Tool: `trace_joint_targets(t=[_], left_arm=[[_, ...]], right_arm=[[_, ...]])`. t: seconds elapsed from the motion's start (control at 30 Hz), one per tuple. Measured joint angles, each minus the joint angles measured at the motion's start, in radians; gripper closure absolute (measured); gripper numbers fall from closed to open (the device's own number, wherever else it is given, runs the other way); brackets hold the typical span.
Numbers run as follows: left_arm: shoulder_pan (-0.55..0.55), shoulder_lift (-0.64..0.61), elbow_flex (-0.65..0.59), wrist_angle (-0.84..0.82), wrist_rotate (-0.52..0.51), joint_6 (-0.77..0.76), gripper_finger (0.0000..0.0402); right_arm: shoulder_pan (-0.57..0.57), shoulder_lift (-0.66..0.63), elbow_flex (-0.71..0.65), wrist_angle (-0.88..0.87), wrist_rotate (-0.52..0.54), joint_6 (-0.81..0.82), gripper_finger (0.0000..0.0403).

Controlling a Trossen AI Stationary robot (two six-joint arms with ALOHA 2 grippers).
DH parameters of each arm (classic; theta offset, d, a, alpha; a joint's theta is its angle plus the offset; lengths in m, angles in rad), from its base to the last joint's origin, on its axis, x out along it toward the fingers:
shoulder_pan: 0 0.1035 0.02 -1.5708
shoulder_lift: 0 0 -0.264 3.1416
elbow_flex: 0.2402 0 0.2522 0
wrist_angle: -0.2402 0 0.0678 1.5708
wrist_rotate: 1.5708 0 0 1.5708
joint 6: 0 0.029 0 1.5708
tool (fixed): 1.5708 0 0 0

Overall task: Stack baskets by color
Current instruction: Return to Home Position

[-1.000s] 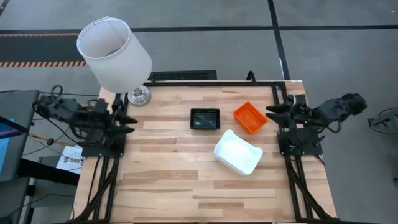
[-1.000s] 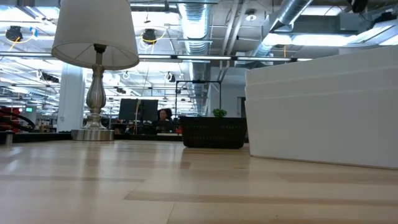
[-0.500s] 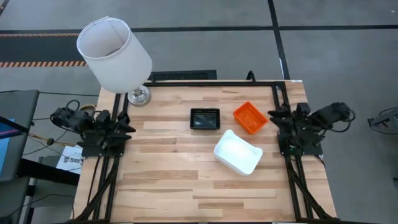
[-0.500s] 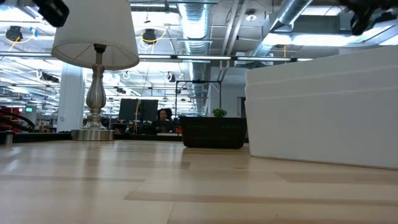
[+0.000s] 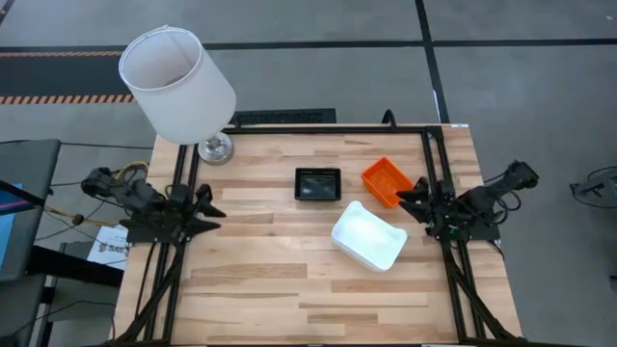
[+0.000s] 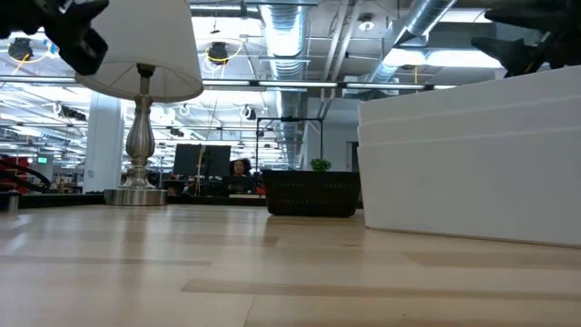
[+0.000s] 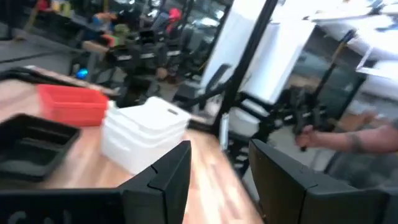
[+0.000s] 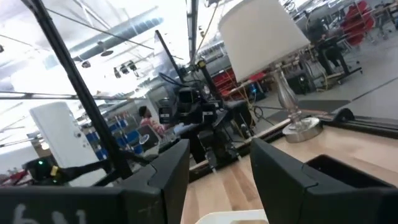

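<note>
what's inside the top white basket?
Nothing shows inside the white basket from above, only its bare floor. The left wrist view shows stacked rims; anything between the nested layers is covered.

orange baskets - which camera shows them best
The high view: the orange baskets show almost whole from above, just right of the black baskets. The left wrist view shows only their side, next to the white baskets. The low and right wrist views do not show them.
</note>
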Motion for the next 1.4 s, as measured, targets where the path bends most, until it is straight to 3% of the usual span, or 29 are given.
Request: trace_joint_targets(t=[0.3,0.67,0.97,1.4], left_arm=[[0.000,-0.002,-0.223,0.256,0.075,-0.059,0.0249],[0.000,0.002,-0.221,0.213,-0.014,-0.006,0.0249],[0.000,0.002,-0.222,0.212,-0.019,0.084,0.0249],[0.000,0.002,-0.222,0.212,-0.018,0.061,0.0249]], right_arm=[[0.000,0.001,0.000,-0.057,-0.001,-0.025,0.0214],[-0.003,0.002,-0.001,-0.261,0.001,0.064,0.0215],[-0.002,0.022,-0.002,-0.270,0.001,0.003,0.0211],[-0.002,0.022,-0.002,-0.273,0.001,0.000,0.0212]])
